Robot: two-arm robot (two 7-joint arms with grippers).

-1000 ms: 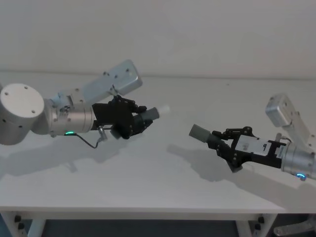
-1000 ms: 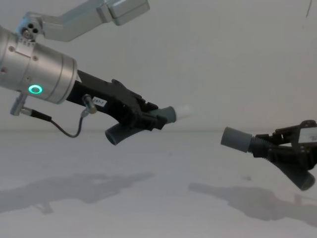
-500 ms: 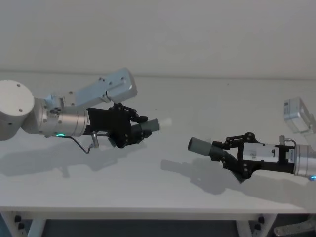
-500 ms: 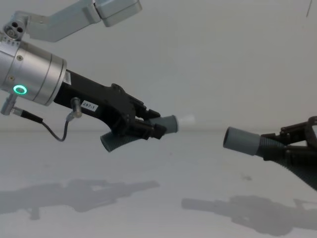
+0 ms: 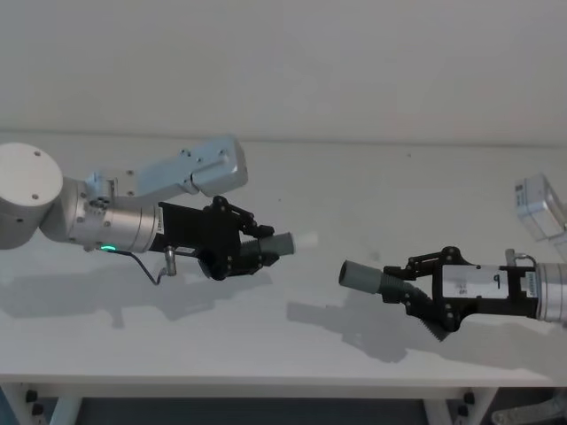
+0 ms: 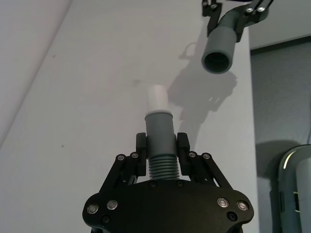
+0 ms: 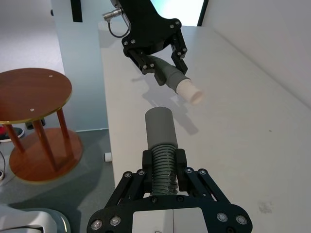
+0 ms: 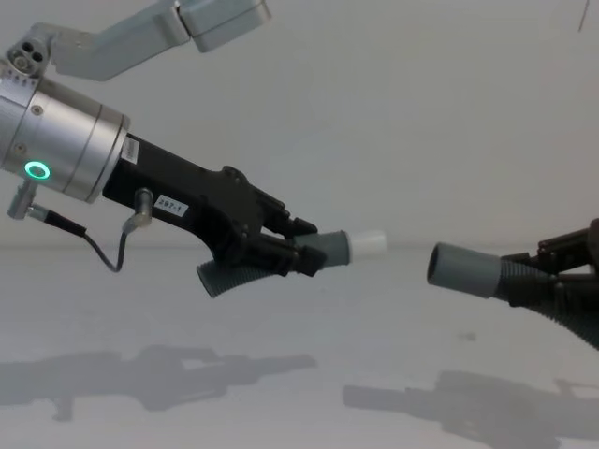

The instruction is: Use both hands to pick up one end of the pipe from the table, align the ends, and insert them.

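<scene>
Tabletop, white and matte, spread wide beneath both arms, and only their shadows lay across it where I looked. The silver left arm reached in from the left side with a green ring light glowing on it, and the right arm came in from the right. The left gripper was clamped around the ribbed section of the white-tipped pipe piece, holding it in the air above the table. The right gripper was closed in the same way on the ribs of the other pipe piece, which was also held clear of the surface. The two pieces pointed toward each other over the middle of the table. The white tip faced the robot's right and the open cuff faced its left. They were near each other but apart, with a plain gap between them. From the chest camera's side, the cuff sat slightly lower than the tip. In the left wrist view, the cuff's dark mouth showed beyond the tip but not squarely in line with it.
</scene>
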